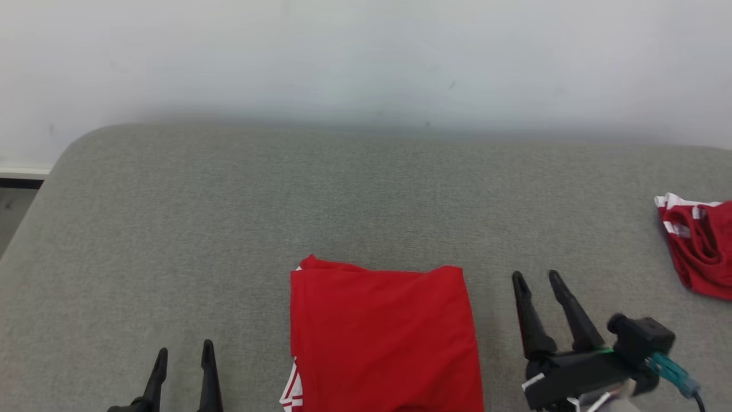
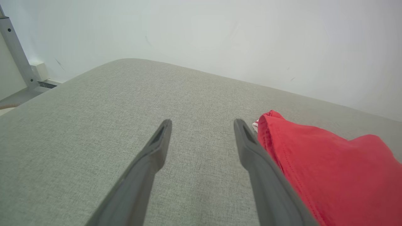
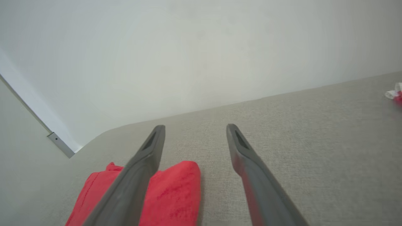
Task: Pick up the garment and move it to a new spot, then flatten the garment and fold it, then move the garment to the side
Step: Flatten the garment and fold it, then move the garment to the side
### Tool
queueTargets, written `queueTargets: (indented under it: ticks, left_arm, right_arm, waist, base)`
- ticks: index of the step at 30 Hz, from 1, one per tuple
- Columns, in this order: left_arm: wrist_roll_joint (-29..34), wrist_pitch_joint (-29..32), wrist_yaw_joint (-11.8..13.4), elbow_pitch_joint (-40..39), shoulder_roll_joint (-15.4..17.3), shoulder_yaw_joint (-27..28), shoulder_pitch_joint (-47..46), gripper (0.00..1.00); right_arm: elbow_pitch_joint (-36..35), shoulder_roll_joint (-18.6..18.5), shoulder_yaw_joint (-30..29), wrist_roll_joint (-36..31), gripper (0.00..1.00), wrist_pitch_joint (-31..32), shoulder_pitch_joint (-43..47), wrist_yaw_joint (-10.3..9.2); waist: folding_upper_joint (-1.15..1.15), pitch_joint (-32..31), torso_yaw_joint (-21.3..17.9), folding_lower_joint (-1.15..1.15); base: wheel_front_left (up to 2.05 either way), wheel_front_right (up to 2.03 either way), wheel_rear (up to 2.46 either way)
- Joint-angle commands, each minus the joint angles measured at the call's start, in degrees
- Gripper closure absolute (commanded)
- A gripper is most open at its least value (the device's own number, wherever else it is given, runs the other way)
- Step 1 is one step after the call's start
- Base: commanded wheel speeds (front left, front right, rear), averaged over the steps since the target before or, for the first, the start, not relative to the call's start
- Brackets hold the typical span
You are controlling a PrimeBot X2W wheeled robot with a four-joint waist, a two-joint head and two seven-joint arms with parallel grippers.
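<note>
At the near middle of the grey upholstered surface [image 1: 171, 200] lies the garment [image 1: 383, 337], folded into a compact red block. A scrap of white striped trim [image 1: 291, 392] peeks out at its near left corner. Its near end is cut off by the head view's lower edge, so the long axis is hard to fix, though what shows seems to run near to far. With the folding apparently done, the step left is carrying it off to one side. The block sits between the two arms. The left gripper [image 1: 184, 347] stands off its left edge with bare cloth between them, fingers [image 2: 160, 141] fully parted and holding nothing. The right gripper [image 1: 536, 275] sits off its right edge, raised a little, fingers [image 3: 238, 147] likewise apart and empty. In the right wrist view the garment's far right corner shows partly behind the left-hand finger, so the right arm looks the nearer, and would have to reach left to grip the edge. Far to the right, well apart, a smaller crumpled red garment [image 1: 700, 246] lies by the edge of the head view.
</note>
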Motion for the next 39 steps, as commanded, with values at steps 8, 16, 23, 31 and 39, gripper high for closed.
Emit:
queueTargets:
  ticks: [8, 16, 23, 31, 39]
  left_arm:
    - [2.3, -0.2, -0.1, -0.9, 0.0, 1.3, 1.4, 0.0]
    - [4.8, -0.2, -0.4, -1.3, 0.0, 1.5, 3.0, 0.0]
    - [5.5, -0.2, -0.1, -1.7, 0.0, 0.7, 3.8, 0.0]
    - [7.1, -0.2, 0.9, -2.7, 0.0, 0.4, 5.1, 0.0]
    - [6.4, -0.2, 1.0, -4.3, 0.0, 1.0, 5.5, 0.0]
  right_arm:
    - [-6.8, 3.8, -10.7, -6.3, 0.0, -0.1, 8.0, 0.07]
    - [-9.2, 6.6, -12.8, -11.3, 0.0, -0.1, 14.3, 0.07]
    - [-8.1, 7.3, -11.6, -15.8, 0.0, -0.1, 17.3, 0.07]
    - [-7.7, 7.3, -11.0, -15.0, 0.0, -0.1, 17.8, 0.07]
    - [-7.8, 7.3, -11.7, -15.4, 0.0, -0.1, 17.8, 0.07]
  waist:
    - [0.0, 0.0, -3.4, -0.01]
    - [0.0, -1.3, -4.6, -0.01]
    - [0.0, -1.9, -4.6, -0.01]
    - [0.0, -2.5, -5.0, -0.01]
    - [0.0, -2.6, -5.2, -0.01]
  base:
    - [0.0, 0.0, 0.0]
    - [0.0, 0.0, 0.0]
    - [0.0, 0.0, 0.0]
    - [0.0, 0.0, 0.0]
    - [0.0, 0.0, 0.0]
